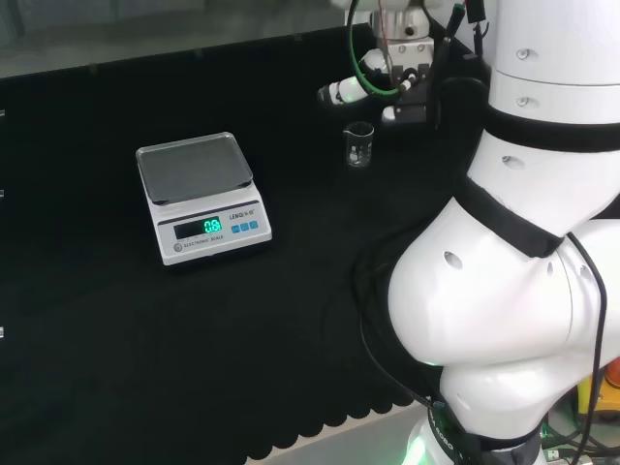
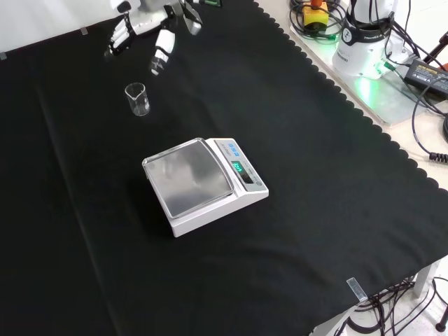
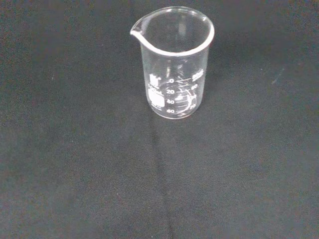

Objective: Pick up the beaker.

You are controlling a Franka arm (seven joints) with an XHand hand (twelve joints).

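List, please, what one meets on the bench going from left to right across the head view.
Scale → beaker → hand, above and just right of the beaker → the arm's white links.

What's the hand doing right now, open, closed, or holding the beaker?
Hand: open, fingers relaxed, holding nothing; it hangs clear of the beaker, which stands upright on the cloth.

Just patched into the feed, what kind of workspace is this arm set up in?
Likely a lab bench rigged for robot trials: a clear glass beaker with graduation marks, a digital weighing scale on the black cloth, and the hand poised near the beaker.
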